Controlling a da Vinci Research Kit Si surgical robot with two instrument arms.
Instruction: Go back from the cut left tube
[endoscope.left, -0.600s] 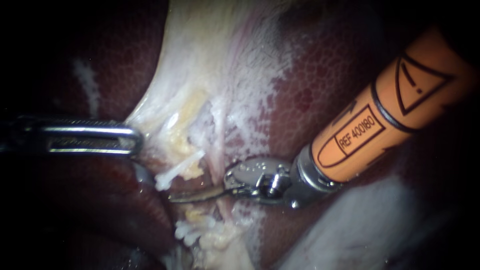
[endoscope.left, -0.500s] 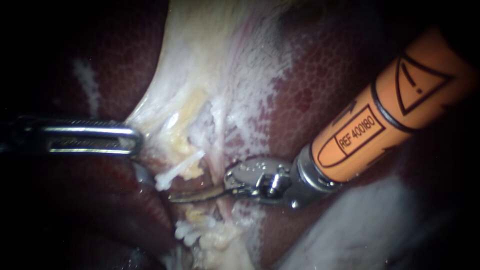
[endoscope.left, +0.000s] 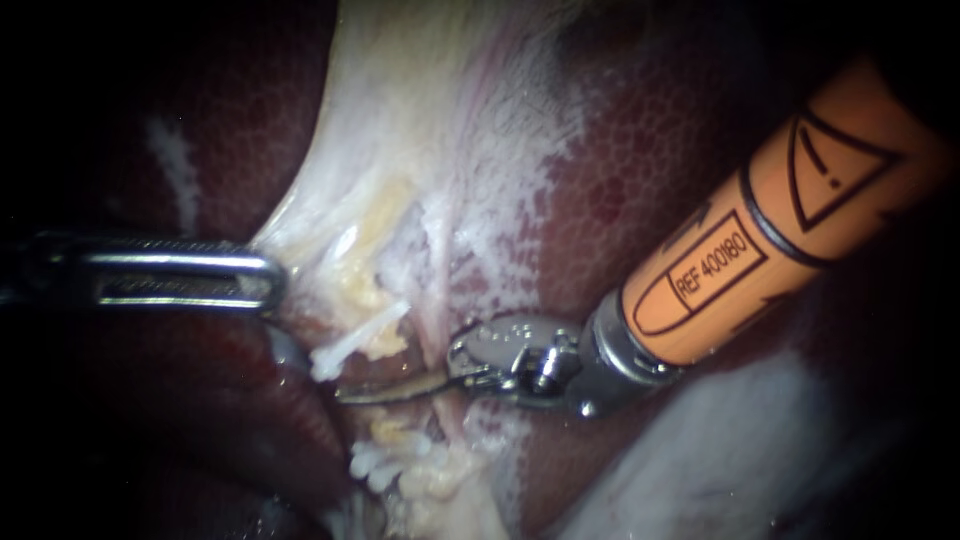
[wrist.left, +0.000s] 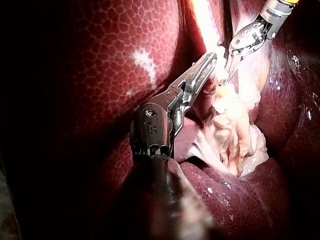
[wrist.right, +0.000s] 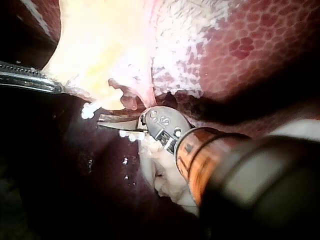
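My orange-shafted right instrument (endoscope.left: 395, 392) jaws closed, empty, beside white cut tube stump (endoscope.left: 352, 343); best I pull straight back along shaft. Steel left instrument (endoscope.left: 262, 283) jaws grip pale tissue (endoscope.left: 335, 215).

The left instrument (endoscope.left: 265, 285) comes in level, its slotted steel tip closed on the edge of the pale tissue (endoscope.left: 420, 130) that fans upward over the dark red liver (endoscope.left: 640, 180). The right instrument (endoscope.left: 365, 394), with an orange shaft (endoscope.left: 780, 220), reaches in from the upper right. Its thin blades lie together and point left. Just above them a white tube stub (endoscope.left: 355, 338) juts out. Below them sits a whitish clump (endoscope.left: 385, 462), possibly clips, too blurred to tell.
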